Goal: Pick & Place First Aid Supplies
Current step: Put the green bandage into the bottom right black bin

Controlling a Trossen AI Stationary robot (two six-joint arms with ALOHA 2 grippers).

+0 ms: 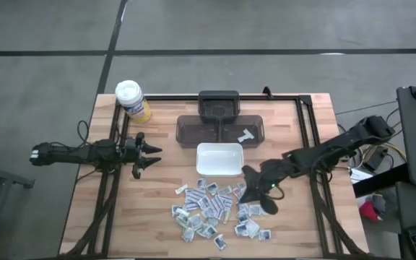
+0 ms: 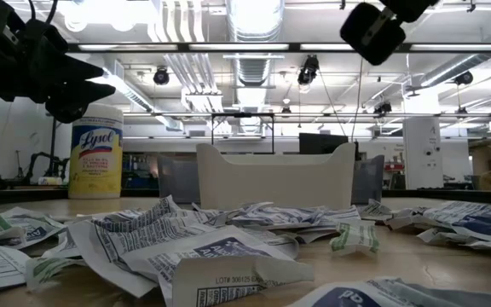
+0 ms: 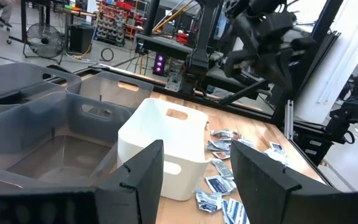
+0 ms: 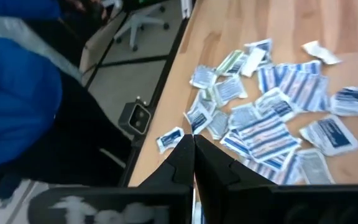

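Observation:
The first aid supplies, many small white and blue-printed packets (image 1: 215, 209), lie loosely heaped on the wooden table near its front edge (image 2: 228, 239) (image 4: 272, 118). Behind them a white tray (image 1: 219, 159) (image 3: 160, 143) stands on the table. My right gripper (image 1: 268, 206) (image 4: 194, 140) hovers over the right end of the heap. It is shut, slants down toward the near edge and has nothing between its fingers. At the table's left my left gripper (image 1: 150, 155) (image 3: 194, 155) stays open and level, pointing toward the tray.
Three dark clear bins (image 1: 221, 130) stand behind the white tray. A yellow canister with a white lid (image 1: 132, 101) (image 2: 96, 158) is at the far left corner. Black rails (image 1: 313, 144) run along both sides of the table. Bare wood lies left of the heap.

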